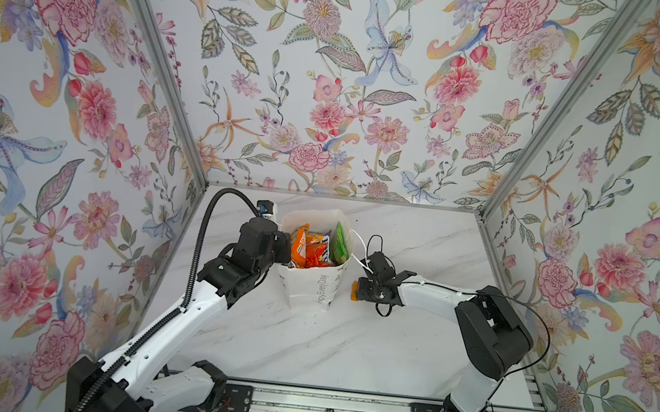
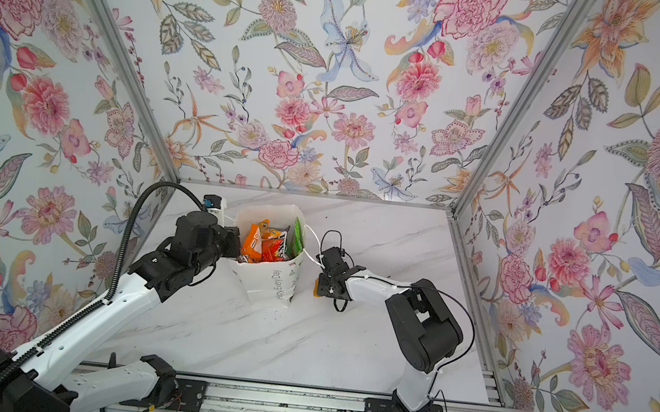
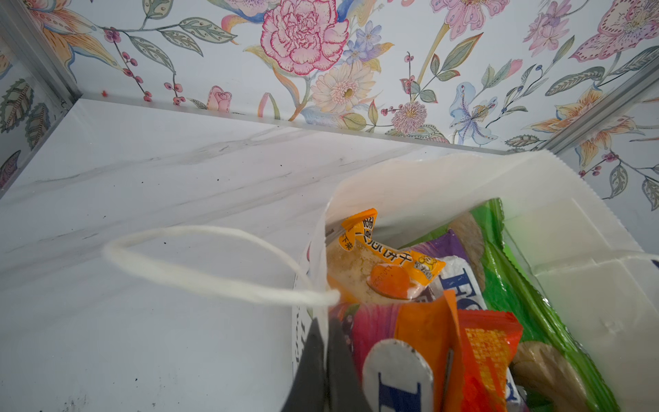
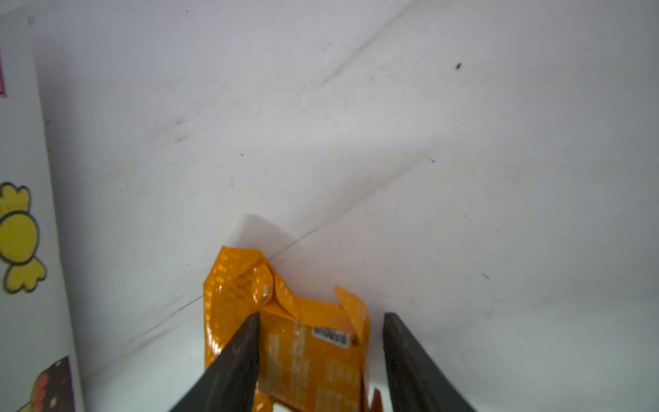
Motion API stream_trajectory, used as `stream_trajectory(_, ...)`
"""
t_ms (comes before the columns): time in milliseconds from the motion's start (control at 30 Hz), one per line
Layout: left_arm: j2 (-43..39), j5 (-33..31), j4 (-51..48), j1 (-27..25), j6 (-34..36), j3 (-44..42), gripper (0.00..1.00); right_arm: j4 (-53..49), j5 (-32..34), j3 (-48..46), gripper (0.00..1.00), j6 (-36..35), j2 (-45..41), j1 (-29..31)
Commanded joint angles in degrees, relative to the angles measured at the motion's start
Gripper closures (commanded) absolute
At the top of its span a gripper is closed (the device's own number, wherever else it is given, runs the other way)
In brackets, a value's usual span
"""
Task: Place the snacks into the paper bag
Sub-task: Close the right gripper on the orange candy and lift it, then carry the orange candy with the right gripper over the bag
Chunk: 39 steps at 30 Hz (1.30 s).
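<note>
A: Biggest first?

B: Marble table (image 1: 304, 350), seen in both top views. Near the middle, upright and open at the mouth, a white paper bag (image 1: 313, 291).

A: Inside?

B: Crammed with snacks (image 1: 315, 247). A green packet (image 3: 513, 285) along one wall, with orange packets (image 3: 388, 264) and a purple packet (image 3: 451, 242) heaped beside.

A: Left side?

B: Left gripper (image 3: 325, 371) pinched tight on the bag's rim, one finger outside the paper and one inside.

A: Right side?

B: Right gripper (image 4: 321, 314) low, just beside the bag but not touching. Jaws partway apart around a small orange sachet (image 4: 285, 339), the only snack outside the bag. One finger (image 4: 235, 356) across the sachet's face, a sliver of gap at the other. Not lifted, still lying on the table.

A: Smallest?

B: String handle (image 3: 214, 281) looping out from the pinched side. Second handle (image 1: 359, 245) hanging on the side toward the right gripper.
</note>
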Motion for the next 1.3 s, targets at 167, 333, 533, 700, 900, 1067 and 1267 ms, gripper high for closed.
stream_trajectory(167, -2.3, -1.9, 4.4, 1.1, 0.1, -0.1, 1.0, -9.0, -0.3, -3.3, 0.56, 0.4, 3.3, 0.3)
stream_trajectory(333, -2.3, -1.7, 4.5, 1.0, 0.0, -0.3, 1.0, -8.0, -0.1, -4.5, 0.71, 0.7, -1.7, -0.3)
stream_trajectory(533, -2.7, -1.6, 4.4, 1.2, -0.1, -0.5, 1.0, -3.9, -3.2, -8.2, 0.86, 1.4, -8.4, -2.7)
stream_trajectory(700, -2.6, -1.3, 4.4, 1.2, -0.1, -0.6, 1.0, -3.0, -3.6, -11.0, 0.94, 1.9, -16.0, -4.5)
stream_trajectory(900, -1.8, -0.2, 4.6, 1.3, -0.2, -0.2, 1.0, -4.2, -3.8, -12.7, 0.96, 1.4, -26.9, -6.9)
stream_trajectory(1067, -1.6, 0.2, 4.8, 1.3, -0.3, 0.4, 1.0, -8.2, -2.7, -10.1, 0.97, 0.0, -34.6, -8.4)
stream_trajectory(1267, -0.6, 0.6, 3.9, 1.2, 0.7, 2.9, 1.0, -15.4, 0.2, 3.3, 0.97, -4.5, -39.4, -8.2)
